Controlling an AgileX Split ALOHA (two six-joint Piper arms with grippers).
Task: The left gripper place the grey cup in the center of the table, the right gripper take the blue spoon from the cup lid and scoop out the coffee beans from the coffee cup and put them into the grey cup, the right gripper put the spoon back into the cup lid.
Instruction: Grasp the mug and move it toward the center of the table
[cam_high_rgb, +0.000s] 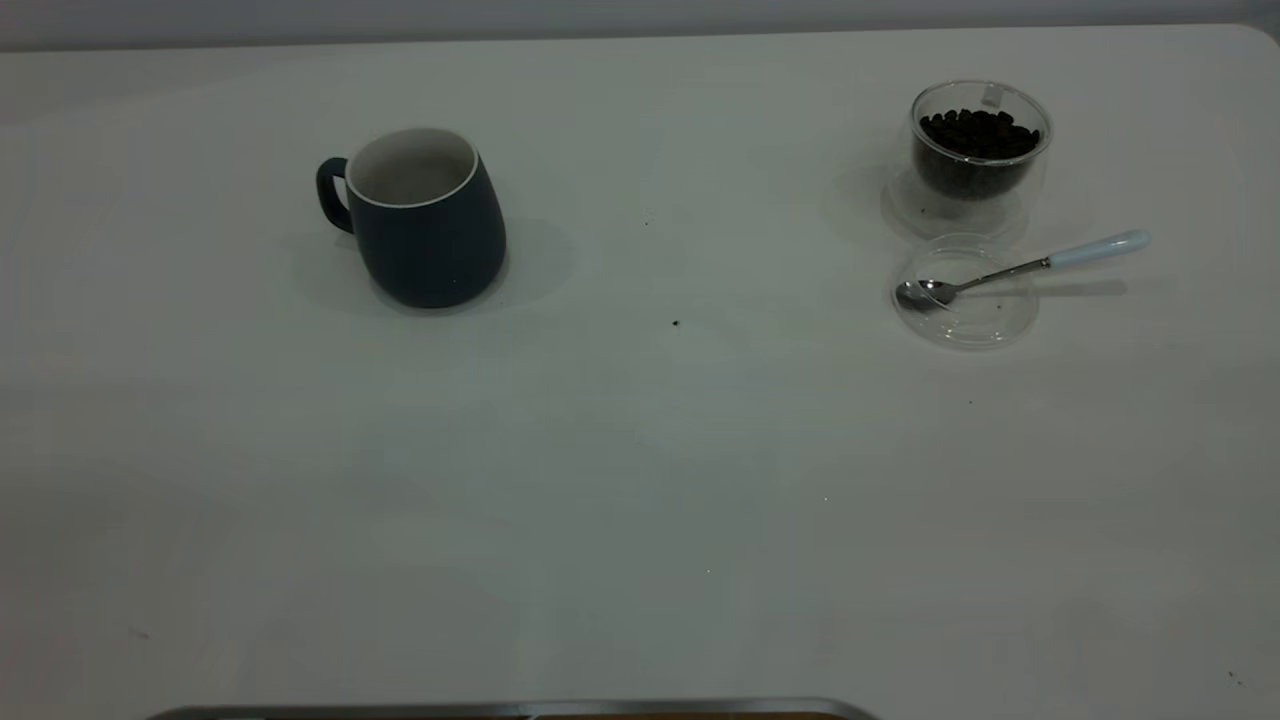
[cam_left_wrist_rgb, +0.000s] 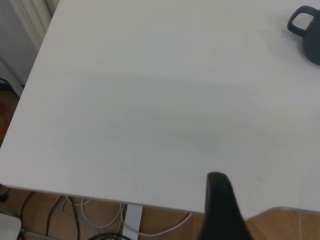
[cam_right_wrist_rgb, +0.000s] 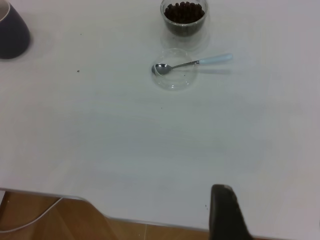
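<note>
The grey cup (cam_high_rgb: 425, 215) is dark with a white inside. It stands upright on the left part of the table with its handle pointing left, and an edge of it shows in the left wrist view (cam_left_wrist_rgb: 307, 32) and in the right wrist view (cam_right_wrist_rgb: 12, 32). At the right rear stands the glass coffee cup (cam_high_rgb: 978, 150) full of dark beans (cam_right_wrist_rgb: 184, 12). In front of it lies the clear cup lid (cam_high_rgb: 966, 292), with the blue spoon (cam_high_rgb: 1020, 267) resting across it, bowl in the lid, pale handle sticking out right. My left gripper (cam_left_wrist_rgb: 220, 210) and right gripper (cam_right_wrist_rgb: 225, 212) hang over the table's near edge, far from all objects.
The white table (cam_high_rgb: 640, 450) has a few stray dark specks (cam_high_rgb: 676, 323) near its middle. Past its near edge are a wooden floor and cables (cam_left_wrist_rgb: 100, 220). Neither arm shows in the exterior view.
</note>
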